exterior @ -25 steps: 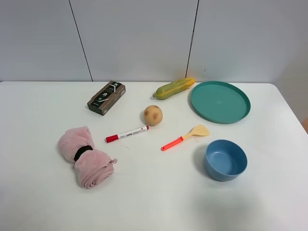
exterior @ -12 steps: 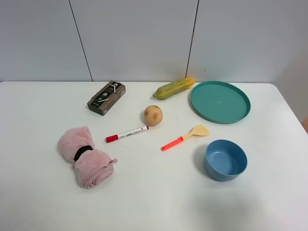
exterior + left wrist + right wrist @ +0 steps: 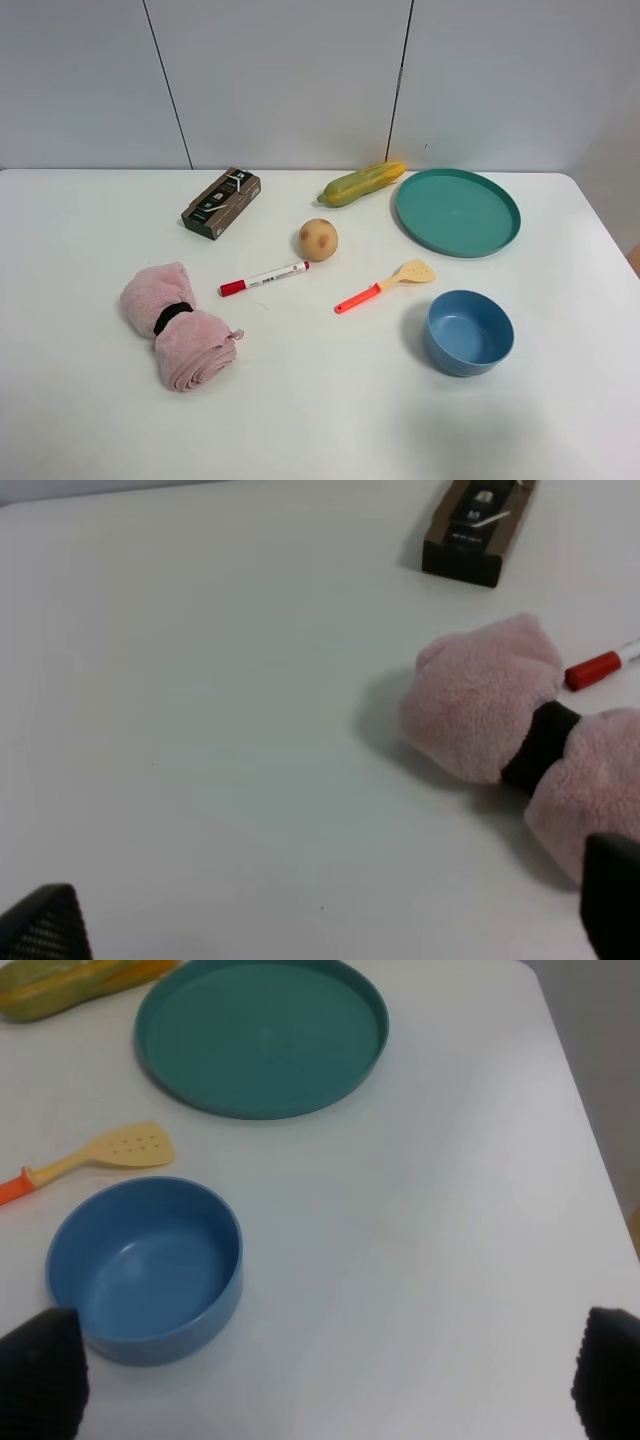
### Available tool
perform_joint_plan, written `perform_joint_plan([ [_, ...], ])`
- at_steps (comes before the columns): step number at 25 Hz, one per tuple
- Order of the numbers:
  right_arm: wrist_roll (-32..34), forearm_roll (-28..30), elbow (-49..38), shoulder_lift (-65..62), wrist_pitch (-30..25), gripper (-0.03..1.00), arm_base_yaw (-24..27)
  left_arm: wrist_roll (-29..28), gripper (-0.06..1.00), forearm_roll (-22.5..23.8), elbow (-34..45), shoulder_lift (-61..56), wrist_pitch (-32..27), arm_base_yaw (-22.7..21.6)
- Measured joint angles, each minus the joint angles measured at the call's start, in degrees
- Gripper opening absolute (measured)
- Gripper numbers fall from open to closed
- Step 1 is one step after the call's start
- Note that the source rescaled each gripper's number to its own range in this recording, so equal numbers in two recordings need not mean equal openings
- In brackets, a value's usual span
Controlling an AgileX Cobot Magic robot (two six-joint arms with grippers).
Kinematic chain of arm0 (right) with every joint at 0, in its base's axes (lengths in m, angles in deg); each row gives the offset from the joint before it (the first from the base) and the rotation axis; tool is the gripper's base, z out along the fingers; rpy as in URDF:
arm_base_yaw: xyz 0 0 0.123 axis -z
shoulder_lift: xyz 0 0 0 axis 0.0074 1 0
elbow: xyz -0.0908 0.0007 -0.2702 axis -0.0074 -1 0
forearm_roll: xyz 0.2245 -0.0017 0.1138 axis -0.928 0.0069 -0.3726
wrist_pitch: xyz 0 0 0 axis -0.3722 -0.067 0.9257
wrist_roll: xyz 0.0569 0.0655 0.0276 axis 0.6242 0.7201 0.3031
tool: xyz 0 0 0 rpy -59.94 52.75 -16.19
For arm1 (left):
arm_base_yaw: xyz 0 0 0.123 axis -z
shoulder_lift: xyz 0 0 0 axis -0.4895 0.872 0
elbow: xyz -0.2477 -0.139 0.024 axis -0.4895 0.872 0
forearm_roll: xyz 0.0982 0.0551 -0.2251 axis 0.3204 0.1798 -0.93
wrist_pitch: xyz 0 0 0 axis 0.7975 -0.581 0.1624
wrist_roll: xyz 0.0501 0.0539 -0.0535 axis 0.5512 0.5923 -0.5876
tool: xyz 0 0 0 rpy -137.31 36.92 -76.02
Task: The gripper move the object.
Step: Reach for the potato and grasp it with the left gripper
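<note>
**Potato ball untouched, both claws spread wide**

In the overhead view the potato ball (image 3: 318, 240) sits on the white table (image 3: 320, 420) just above the middle of the frame, with nothing touching it. The corn cob (image 3: 362, 183) is up and to the right of it, the red-capped marker (image 3: 264, 278) is just below and to the left, and the brown box (image 3: 221, 203) is off to the upper left.

Neither arm shows in the overhead shot at all. On the left gripper (image 3: 325, 920) the two black fingertips sit at opposite edges of its wrist view, spread wide with nothing between them, looking over the pink towel (image 3: 480, 700). The right gripper (image 3: 322, 1375) is the same deal, splayed and empty over bare table near the blue bowl (image 3: 160, 1320) and the teal plate (image 3: 260, 1035). The potato isn't in either wrist view.

My read is that this is the very start and the approach hasn't begun. I can't tell which arm will go. Whichever does needs to swing in toward the centre, drop over the ball with its fingers straddling it, and close squarely. A round thing like that will probably roll if it's nudged off-centre. The marker is the closest thing to avoid.
</note>
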Motion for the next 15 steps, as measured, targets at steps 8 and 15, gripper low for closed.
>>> perform_joint_plan([
  [8, 0.0, 0.0, 0.0, 0.0, 0.0, 1.0, 0.0, 1.02, 1.0, -2.04, -0.59, 2.36, -0.12, 0.0],
  [15, 0.0, 0.0, 0.0, 0.0, 0.0, 1.0, 0.0, 4.92, 1.0, -5.99, -11.12, 24.66, 1.96, 0.0],
])
